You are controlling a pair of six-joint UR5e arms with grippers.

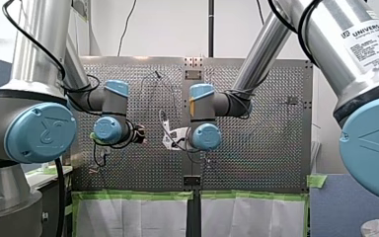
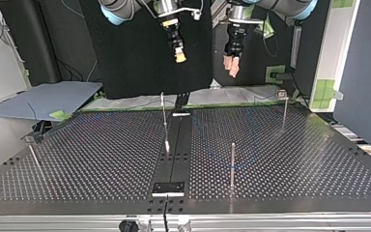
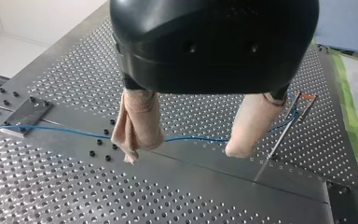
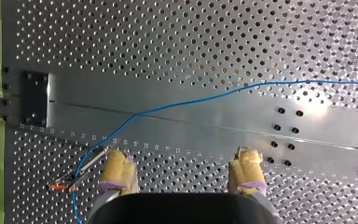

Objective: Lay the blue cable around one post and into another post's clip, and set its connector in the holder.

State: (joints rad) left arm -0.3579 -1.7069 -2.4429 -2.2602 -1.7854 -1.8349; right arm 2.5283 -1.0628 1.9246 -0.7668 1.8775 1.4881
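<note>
**A:** Where do your two claws stand?

**B:** In the top view, your left claw (image 2: 232, 71) and your right claw (image 2: 179, 59) both hang high above the counter (image 2: 319, 159). They are near each other and well apart from its surface.

**A:** And how are they set?

**B:** Your left claw's beige-wrapped fingers (image 3: 137, 126) are spread wide and pinch nothing. In the right wrist view your right claw's pads (image 4: 119, 170) stand just as far apart, also pinching nothing.

**A:** Where is the blue cable?

**B:** It lies flat on the counter, below both claws. In the left wrist view the blue cable (image 3: 74, 132) crosses the smooth middle strip (image 3: 214, 172) and passes under the gap between your fingers. It then reaches a thin post (image 3: 282, 135) and runs on past its orange tip (image 3: 307, 97). The right wrist view shows the same line curving over the strip past that tip, just beside one pad.

**A:** Is the cable clipped in?

**B:** You can't tell from these views — it is too small. An upright post (image 2: 232, 164) stands apart on the perforated part, and a dark plate (image 2: 168, 188) sits on the strip at the top view's near edge.
</note>
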